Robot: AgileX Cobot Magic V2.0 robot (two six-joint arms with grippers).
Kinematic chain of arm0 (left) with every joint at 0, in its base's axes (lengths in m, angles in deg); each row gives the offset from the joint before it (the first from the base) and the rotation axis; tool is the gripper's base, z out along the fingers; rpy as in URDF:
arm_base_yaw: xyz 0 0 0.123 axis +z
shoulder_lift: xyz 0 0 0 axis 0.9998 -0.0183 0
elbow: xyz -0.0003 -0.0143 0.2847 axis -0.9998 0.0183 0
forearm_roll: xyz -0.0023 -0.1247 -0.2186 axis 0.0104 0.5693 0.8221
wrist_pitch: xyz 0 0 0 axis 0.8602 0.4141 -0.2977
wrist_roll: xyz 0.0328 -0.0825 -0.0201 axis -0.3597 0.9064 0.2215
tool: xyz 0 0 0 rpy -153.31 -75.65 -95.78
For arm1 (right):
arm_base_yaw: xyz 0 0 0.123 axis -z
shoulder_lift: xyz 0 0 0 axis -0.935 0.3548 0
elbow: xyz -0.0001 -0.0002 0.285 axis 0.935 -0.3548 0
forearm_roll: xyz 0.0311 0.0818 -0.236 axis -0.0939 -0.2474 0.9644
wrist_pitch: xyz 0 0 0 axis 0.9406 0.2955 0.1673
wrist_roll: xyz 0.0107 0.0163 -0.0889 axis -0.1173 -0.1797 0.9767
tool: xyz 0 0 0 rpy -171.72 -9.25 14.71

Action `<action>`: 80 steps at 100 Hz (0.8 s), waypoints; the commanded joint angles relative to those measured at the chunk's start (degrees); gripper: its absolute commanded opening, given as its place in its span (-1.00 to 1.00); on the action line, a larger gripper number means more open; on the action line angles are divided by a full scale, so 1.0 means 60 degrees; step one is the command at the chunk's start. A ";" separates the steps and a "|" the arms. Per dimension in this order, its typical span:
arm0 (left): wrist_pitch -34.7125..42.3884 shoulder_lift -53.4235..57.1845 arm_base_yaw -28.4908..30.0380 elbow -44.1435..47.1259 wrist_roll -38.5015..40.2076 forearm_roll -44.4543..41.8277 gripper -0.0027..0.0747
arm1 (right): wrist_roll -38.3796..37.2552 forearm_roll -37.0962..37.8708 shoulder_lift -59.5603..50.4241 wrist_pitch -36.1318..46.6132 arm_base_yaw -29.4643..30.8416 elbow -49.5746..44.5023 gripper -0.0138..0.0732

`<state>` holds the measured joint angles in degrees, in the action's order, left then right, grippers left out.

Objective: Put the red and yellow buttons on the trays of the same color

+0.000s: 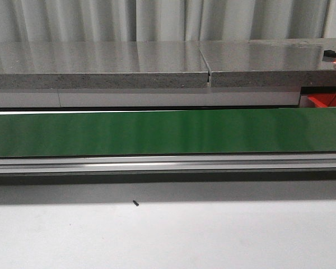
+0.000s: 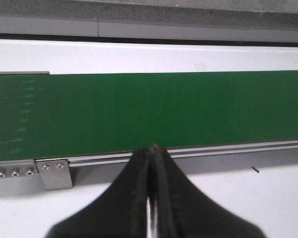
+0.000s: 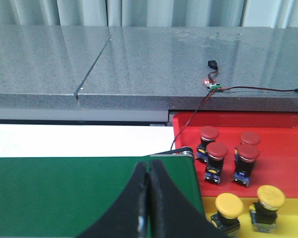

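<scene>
A: Left black gripper [image 2: 152, 148]?
B: Pressed fully together, fingertips touching, nothing between them. Hanging over the white table [image 2: 268, 198], just at the near aluminium rail of the long green conveyor belt [image 2: 149, 111].

A: And the right black gripper [image 3: 148, 166]?
B: Also clamped closed and empty, poised over the right end of the same green belt.

A: Location of the buttons?
B: Seen only in the right wrist view. Four red mushroom-head push buttons standing upright in the red plastic tray [image 3: 283, 131] just past the belt's right end: one at the far left [image 3: 208, 138], one at the far right [image 3: 249, 140], two nearer, [image 3: 216, 161] and [image 3: 247, 161], packed close in a square. Two yellow mushroom-head push buttons, [image 3: 227, 210] and [image 3: 269, 202], upright in the yellow plastic tray [image 3: 293, 218], directly on the near side of the red one.

A: Anything on the belt?
B: Plain green surface in all three views.

A: Other items?
B: Grey speckled stone counter [image 1: 101, 64] beyond the belt, carrying a small circuit board with a lit red light [image 3: 212, 84] and a red-black wire. Small dark screw [image 1: 135, 203] lying on the white table, near side of the conveyor. Corner of the red tray visible at far right in the front view.
</scene>
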<state>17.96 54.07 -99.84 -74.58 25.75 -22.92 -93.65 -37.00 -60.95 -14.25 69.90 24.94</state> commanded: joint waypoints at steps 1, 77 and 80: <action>0.0767 -0.0032 -0.0053 -0.0263 0.0051 0.0040 -0.98 | 0.0070 -0.0124 -0.0190 0.1612 -0.0015 -0.0256 -0.89; 0.0767 -0.0032 -0.0053 -0.0263 0.0051 0.0040 -0.98 | 0.0070 -0.0016 -0.3570 0.4077 0.0476 -0.4509 -0.89; 0.0767 -0.0032 -0.0053 -0.0263 0.0051 0.0040 -0.98 | 0.0070 -0.0016 -0.3719 0.4077 0.0476 -0.4605 -0.89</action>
<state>17.96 54.07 -99.84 -74.58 25.75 -22.92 -93.65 -37.50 -81.75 5.26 72.40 -2.70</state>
